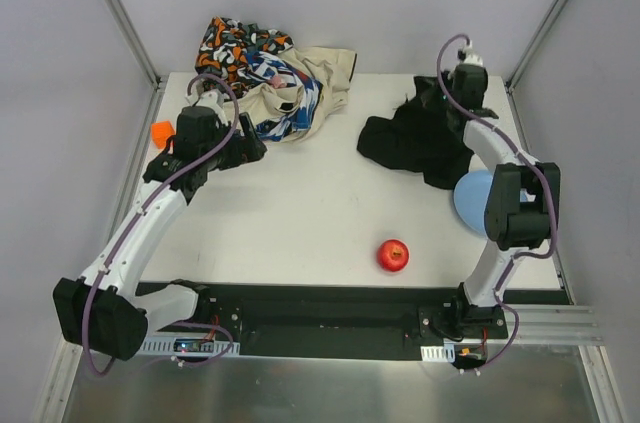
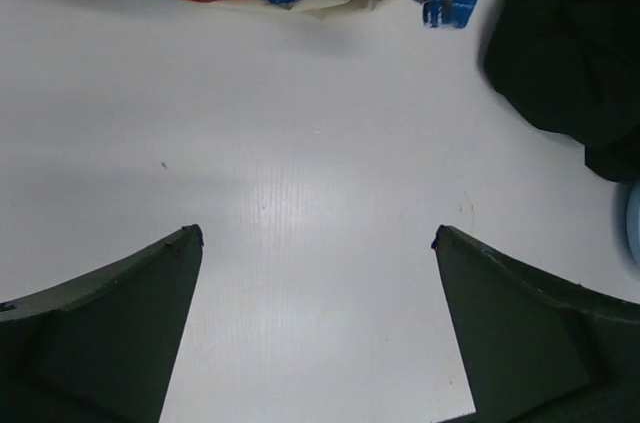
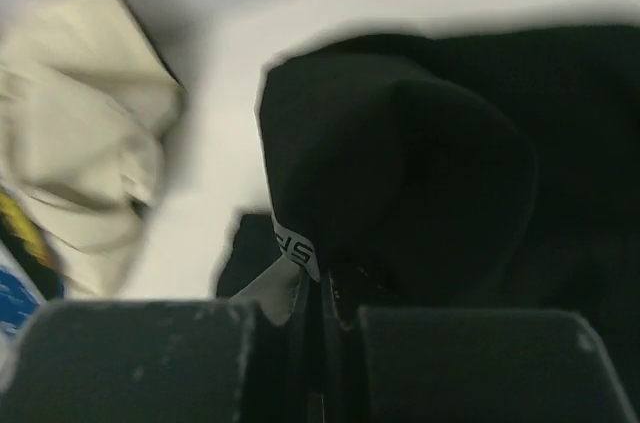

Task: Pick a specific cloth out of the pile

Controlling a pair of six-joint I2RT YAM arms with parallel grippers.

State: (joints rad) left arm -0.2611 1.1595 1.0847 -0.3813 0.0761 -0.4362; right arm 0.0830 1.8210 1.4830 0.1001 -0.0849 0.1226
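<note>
Right hand [image 3: 320, 309]: closed tight, fingers meeting on a fold of the black cloth [image 1: 415, 141]. In the wrist view a pale label strip and dark fabric are pinched in the seam between the two fingers. So: gripping the cloth, at its far edge.

Cloth location: right half of the table [image 1: 320, 213], far side, crumpled in a heap, well apart from the pile [image 1: 275, 83]. Its near right edge meets the blue plate [image 1: 470, 201]; cannot tell from above whether it lies over it or just against it. Most of the fabric rests on the table; only the part by the hand looks drawn up.

Pile: far left of the table; beige, orange-black-white patterned and blue-white striped pieces tangled together. No black fabric seen in it.

Progress (judgement): separation looks done, since the cloth sits clear of the pile with bare table between. What is left seems to be letting go, or lifting it further, depending on where it is meant to end up; the pictures do not say.

Pose: right arm stretched far forward along the right side, elbow raised over the plate, wrist tipped down onto the cloth. Left hand [image 2: 315, 235]: wide open, holding nothing, hovering low above bare table just beside the pile's near edge, arm reaching diagonally forward.

Also on the table: red round object [image 1: 392, 255], centre front, apart from both hands
</note>
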